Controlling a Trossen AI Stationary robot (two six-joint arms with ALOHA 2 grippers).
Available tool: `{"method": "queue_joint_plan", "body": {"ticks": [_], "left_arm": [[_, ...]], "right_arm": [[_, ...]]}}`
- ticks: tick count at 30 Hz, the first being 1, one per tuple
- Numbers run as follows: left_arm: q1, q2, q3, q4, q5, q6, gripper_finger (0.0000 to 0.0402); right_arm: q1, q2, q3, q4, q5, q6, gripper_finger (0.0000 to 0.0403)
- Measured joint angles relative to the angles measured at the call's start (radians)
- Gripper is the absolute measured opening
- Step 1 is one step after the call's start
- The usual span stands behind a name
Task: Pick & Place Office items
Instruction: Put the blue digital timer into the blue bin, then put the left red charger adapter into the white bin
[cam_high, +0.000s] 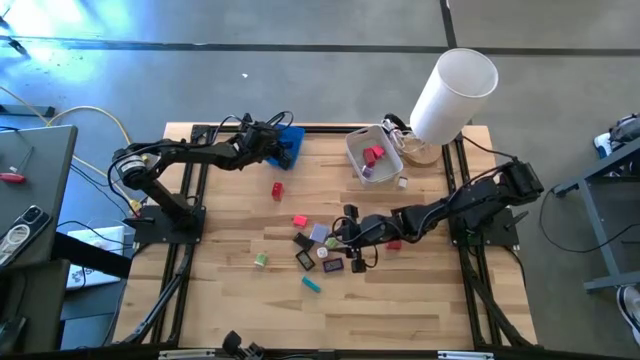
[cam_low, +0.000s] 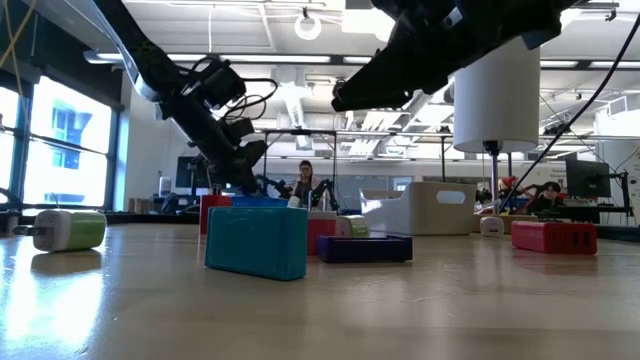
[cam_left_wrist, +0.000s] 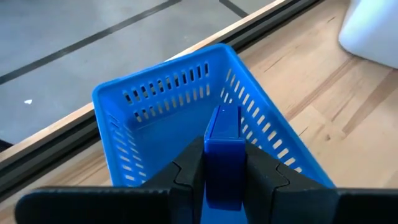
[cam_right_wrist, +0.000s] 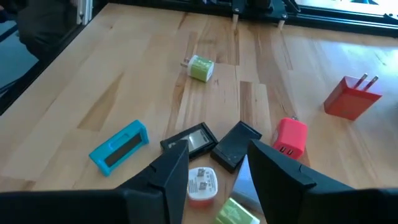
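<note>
I see the office items (cam_high: 320, 250) as a loose scatter of tiny blocks and plug-like pieces near the middle of the desk (cam_high: 220, 300): a teal block (cam_right_wrist: 118, 147) standing on its long edge, a green piece with prongs (cam_right_wrist: 199, 68) off on its own, two black flat pieces (cam_right_wrist: 214, 142) side by side, a pink block (cam_right_wrist: 290, 137), a red plug block (cam_right_wrist: 352, 97) farther out, and a white round-cornered piece (cam_right_wrist: 201, 183) with a printed label. A red piece (cam_high: 277, 189) sits apart toward the blue tray (cam_left_wrist: 155, 106), and more red pieces lie inside the translucent white bin (cam_high: 372, 155) at the far edge of the desk, beside a tall white cylinder (cam_high: 452, 92). My left gripper (cam_left_wrist: 222, 180) hangs over the blue tray at the far left corner, its jaws pinching a blue rectangular block (cam_left_wrist: 222, 146) upright between them, above the tray's slotted walls. My right gripper (cam_right_wrist: 214, 171) hovers low over the cluster, jaws spread partway with nothing between them; the white labelled piece lies just below the gap, and no finger touches it.
</note>
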Motion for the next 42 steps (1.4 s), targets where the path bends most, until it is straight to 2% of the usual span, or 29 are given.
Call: {"method": "queue_joint_plan", "body": {"ticks": [7, 17, 26, 34, 38, 42], "left_arm": [[-0.017, 0.000, 0.000, -0.039, 0.000, 0.113, 0.0072], [-0.017, -0.001, 0.000, -0.042, 0.011, 0.135, 0.0075], [-0.017, -0.002, 0.000, -0.054, 0.011, 0.143, 0.0137], [-0.029, -0.004, 0.000, -0.070, 0.029, 0.091, 0.0151], [-0.047, -0.070, 0.000, -0.094, 0.032, 0.063, 0.0152], [-0.071, -0.220, 0.000, -0.159, 0.031, 0.092, 0.0152]], "right_arm": [[0.000, 0.000, 0.000, -0.001, 0.002, 0.003, 0.0153], [0.000, 0.000, 0.000, -0.019, 0.002, 0.031, 0.0153], [0.000, 0.000, 0.000, -0.015, -0.028, 0.051, 0.0153], [0.003, 0.000, 0.000, -0.016, -0.057, 0.098, 0.0153], [0.003, 0.000, 0.000, -0.004, -0.058, 0.128, 0.0153], [0.003, 0.000, 0.000, -0.004, -0.058, 0.132, 0.0153]]}}
